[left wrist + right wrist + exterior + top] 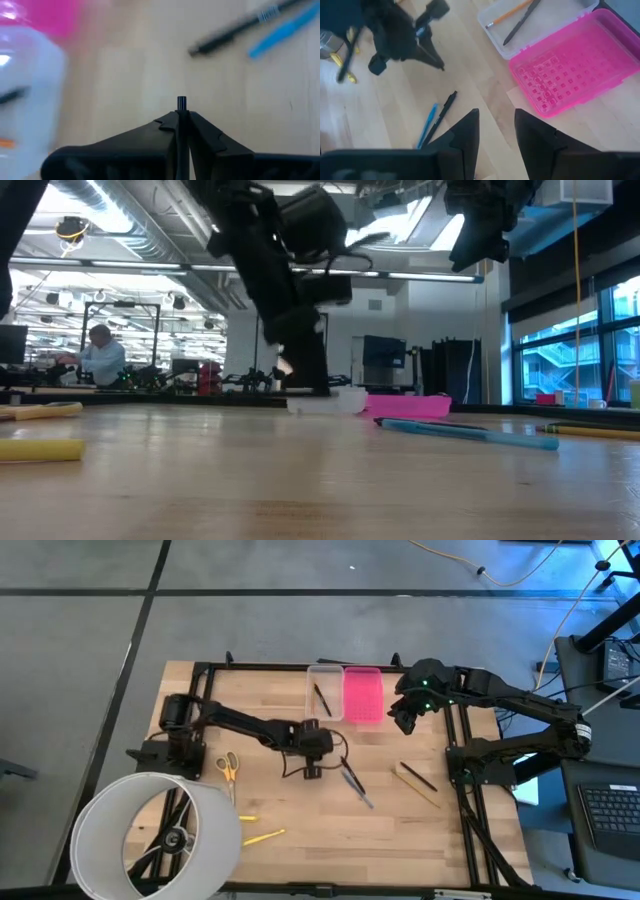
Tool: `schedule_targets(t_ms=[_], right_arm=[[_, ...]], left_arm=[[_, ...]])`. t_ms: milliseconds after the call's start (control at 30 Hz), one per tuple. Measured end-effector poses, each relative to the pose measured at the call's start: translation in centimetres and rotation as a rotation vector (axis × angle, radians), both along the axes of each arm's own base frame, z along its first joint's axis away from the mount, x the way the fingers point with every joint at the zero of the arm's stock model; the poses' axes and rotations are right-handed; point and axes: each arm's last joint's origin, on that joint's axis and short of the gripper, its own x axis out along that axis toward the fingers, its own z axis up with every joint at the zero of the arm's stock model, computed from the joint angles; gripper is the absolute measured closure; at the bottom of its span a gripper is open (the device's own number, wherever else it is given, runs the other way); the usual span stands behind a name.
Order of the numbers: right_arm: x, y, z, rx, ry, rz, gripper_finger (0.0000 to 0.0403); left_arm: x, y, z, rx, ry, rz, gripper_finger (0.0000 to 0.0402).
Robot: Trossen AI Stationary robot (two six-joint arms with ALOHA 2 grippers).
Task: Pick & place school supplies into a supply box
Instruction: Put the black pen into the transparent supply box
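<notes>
The left end effector (181, 125) pinches a slim black pen (181, 102) upright for dropping into the supply box (326, 692). The right end effector (495, 130) hovers part-open and empty beside the pink lid (570, 65), waiting.

Slim black pen (180, 103) clamped upright between the left gripper's shut fingers (200, 135), tip poking just past them; black pen (235, 30) and blue pen (285, 30) flat on wood beyond.

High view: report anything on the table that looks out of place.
A big white hoop sits on the near left corner, overhanging the table edge, unrelated to the pens and pencil case. Scissors, two yellow markers and a pencil lie scattered, none damaged.
</notes>
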Motion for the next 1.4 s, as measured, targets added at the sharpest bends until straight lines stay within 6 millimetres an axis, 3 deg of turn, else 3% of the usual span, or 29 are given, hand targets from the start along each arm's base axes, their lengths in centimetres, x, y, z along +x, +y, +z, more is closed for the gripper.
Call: schedule_targets(t_ms=[300,467,600,800,1133,1400], right_arm=[[0.0,0.0,0.0,-0.002,-0.004,0.000,0.0275],[0.2,-0.1,0.2,-0.010,-0.027,0.000,0.0275],[0.2,-0.1,0.2,-0.009,-0.027,-0.001,0.0275],[0.2,-0.1,0.2,-0.007,-0.027,-0.002,0.0275],[0.2,-0.1,0.2,-0.009,-0.028,0.000,0.0275],[0.2,-0.1,0.2,-0.008,-0.028,-0.001,0.0275]], left_arm=[[-0.8,4.8,5.8,-0.075,-0.299,0.248,0.0383],[-0.9,8.9,8.4,-0.147,-0.585,0.444,0.0382],[-1.5,12.3,9.2,-0.244,-0.727,0.551,0.0380],[-2.2,15.2,7.9,-0.313,-0.723,0.659,0.0379],[-0.8,17.1,2.3,-0.335,-0.641,0.741,0.0378],[-0.9,18.8,0.3,-0.314,-0.649,0.809,0.0378]])
